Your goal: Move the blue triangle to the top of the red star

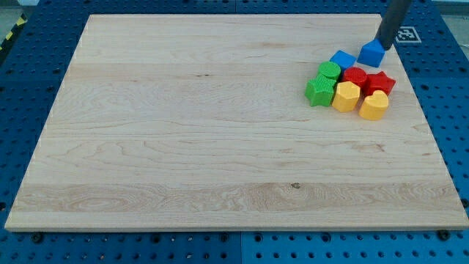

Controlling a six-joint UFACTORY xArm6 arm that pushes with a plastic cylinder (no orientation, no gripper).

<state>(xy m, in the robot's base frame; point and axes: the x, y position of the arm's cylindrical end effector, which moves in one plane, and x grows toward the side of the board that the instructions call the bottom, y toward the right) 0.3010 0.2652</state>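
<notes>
So the wooden board (183,132) is wide open on the view's left, with all the blocks bunched near its right edge. The blue triangle (371,53) sits at the cluster's top, just above the red star (380,82), looking like a chunky blue wedge. My tip (382,44), a bare rod with nothing to grip, touches the triangle's upper right side.

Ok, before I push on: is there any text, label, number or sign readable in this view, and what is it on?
No readable words or numbers anywhere.
Black-and-white square marker at the view's top right, beside the dark rod: a pattern, partly hidden, not text.
Yellow-black striped tape at the top left: no lettering.
Wooden board and coloured blocks: unmarked.
</notes>
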